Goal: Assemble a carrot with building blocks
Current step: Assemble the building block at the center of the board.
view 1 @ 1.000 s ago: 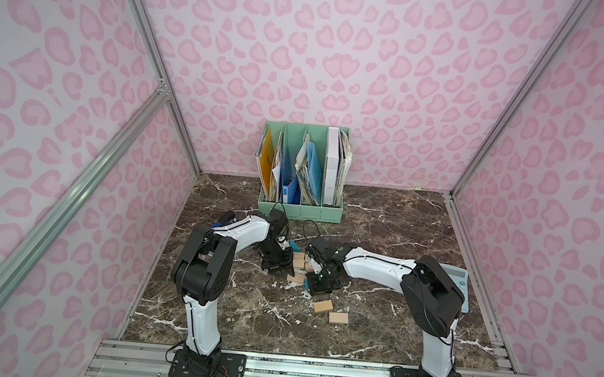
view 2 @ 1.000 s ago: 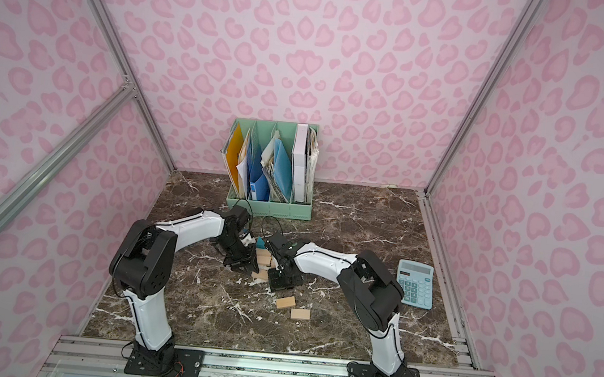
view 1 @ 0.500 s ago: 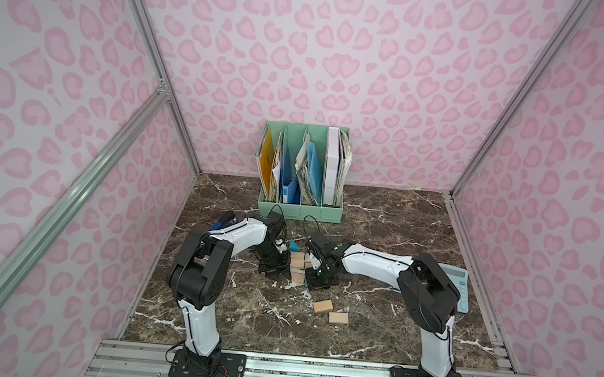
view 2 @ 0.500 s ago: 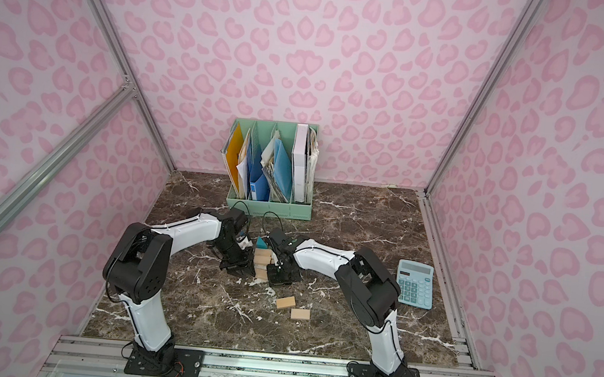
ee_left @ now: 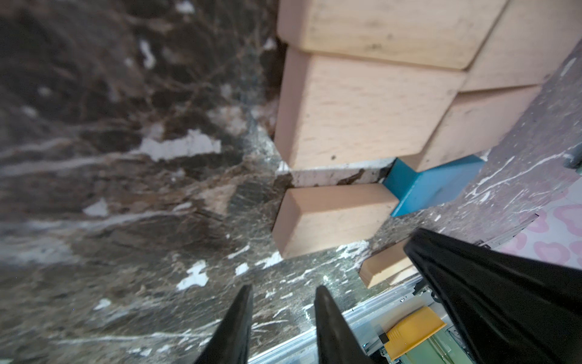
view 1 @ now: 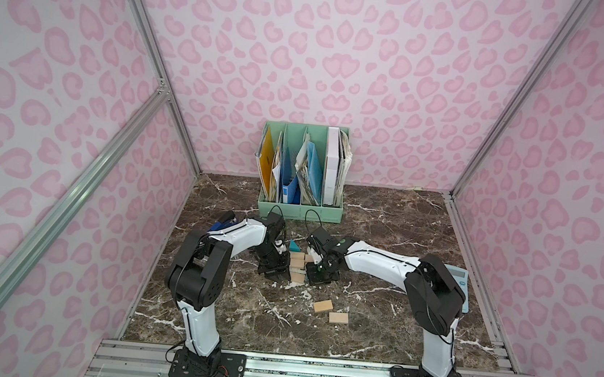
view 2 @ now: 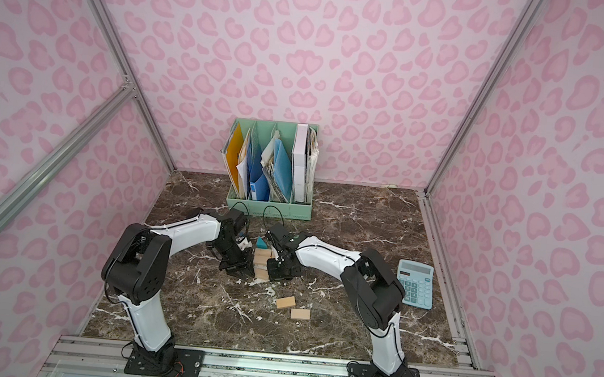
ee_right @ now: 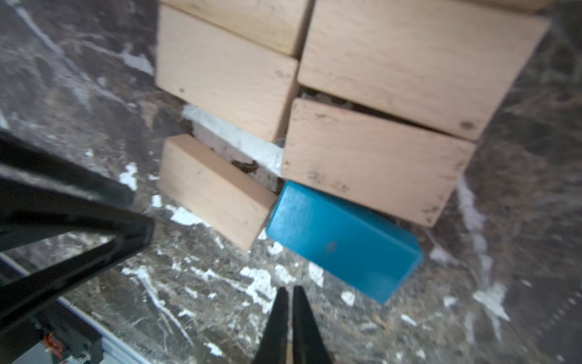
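While both arms crowd the middle of the dark marble tabletop (view 1: 384, 220), the unfinished carrot (view 1: 296, 266), a flat cluster of pale tan wooden rectangles, lies between them. The left gripper (ee_left: 283, 312) sits at the cluster's 9 o'clock, its black fingers moderately parted with only bare marble between them. The right gripper (ee_right: 289, 312) sits at 3 o'clock, its fingers parted by a thin slit and gripping nothing. Just beyond its tips a teal rectangular block (ee_right: 343, 242) lies skewed, one long edge against a wide tan block (ee_right: 374, 160), one corner meeting a narrower tan block (ee_right: 214, 189). A teal piece (view 1: 294, 245) caps the cluster at 12 o'clock. At its 5 o'clock, well apart, lie a loose tan wooden block (view 1: 323, 306) and a second loose block (view 1: 338, 317). A mint-green file organizer (view 1: 300, 212) stands at the table's 12 o'clock, a light blue calculator (view 2: 415, 283) at 3 o'clock.
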{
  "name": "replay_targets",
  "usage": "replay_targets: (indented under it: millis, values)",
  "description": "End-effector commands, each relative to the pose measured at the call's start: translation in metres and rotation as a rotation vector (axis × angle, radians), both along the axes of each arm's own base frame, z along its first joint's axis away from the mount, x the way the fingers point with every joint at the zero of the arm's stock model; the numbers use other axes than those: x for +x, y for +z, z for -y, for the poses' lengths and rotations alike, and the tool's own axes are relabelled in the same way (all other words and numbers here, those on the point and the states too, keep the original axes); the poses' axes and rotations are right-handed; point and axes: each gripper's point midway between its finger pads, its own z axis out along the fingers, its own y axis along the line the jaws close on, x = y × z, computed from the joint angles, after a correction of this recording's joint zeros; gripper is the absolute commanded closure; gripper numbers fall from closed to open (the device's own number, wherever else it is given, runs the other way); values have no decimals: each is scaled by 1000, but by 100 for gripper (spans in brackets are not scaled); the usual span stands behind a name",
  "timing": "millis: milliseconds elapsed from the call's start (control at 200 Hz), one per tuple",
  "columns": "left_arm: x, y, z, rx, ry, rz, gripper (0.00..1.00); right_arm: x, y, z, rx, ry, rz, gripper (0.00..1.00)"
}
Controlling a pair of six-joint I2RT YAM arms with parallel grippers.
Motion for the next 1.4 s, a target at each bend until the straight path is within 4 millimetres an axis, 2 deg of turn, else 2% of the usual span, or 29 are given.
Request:
replay_targets:
  millis: [0,40,110,180,190,225,345,875,1150,1400]
  values:
    - [0,1,0,2,18,-1,65,2,24,9,-8,-13,35,65]
    - [1,1,1,-4,25,-1,65,5,30,13,-7,-21,50,60]
    - [4,0,3,-12,35,0,65,13,31,23,-4,-48,52,58]
    - [7,-1,5,-19,38,1,65,21,26,29,13,-77,37,60]
    - [8,-1,5,-19,40,0,65,18,18,35,-1,-83,20,61]
    - [9,-2,6,-20,40,0,66,19,12,40,0,-98,7,62]
    - [11,-5,7,-16,46,-1,67,27,2,46,37,-137,-21,64]
    - [15,-13,10,-20,71,-14,69,30,-20,40,46,-134,-49,69]
    - [16,-14,10,-21,79,-13,70,28,-22,27,49,-98,-53,71]
    - [17,-16,12,-31,92,-19,70,30,-23,25,49,-90,-53,72]
